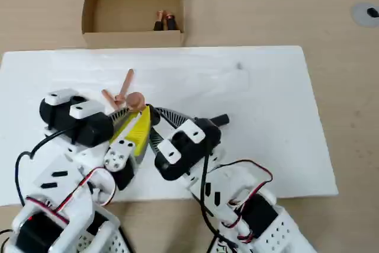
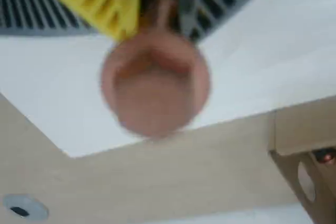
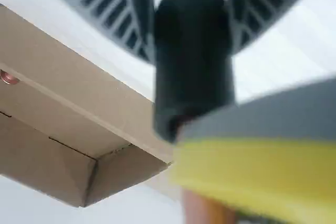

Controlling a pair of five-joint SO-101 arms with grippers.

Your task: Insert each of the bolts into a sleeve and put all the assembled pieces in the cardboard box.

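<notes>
the left gripper [image 1: 135,109] is shut tight on a bolt [image 1: 135,100], over the left part of the white mat [image 1: 254,117]. the bolt's long way seems to run up and down, with the round head at the top end. just to the right, the right gripper [image 3: 190,3] pinches a black sleeve [image 3: 191,61], close against the left gripper. if the bolt and sleeve are not lined up, i think the bolt could jam or slip out.
</notes>
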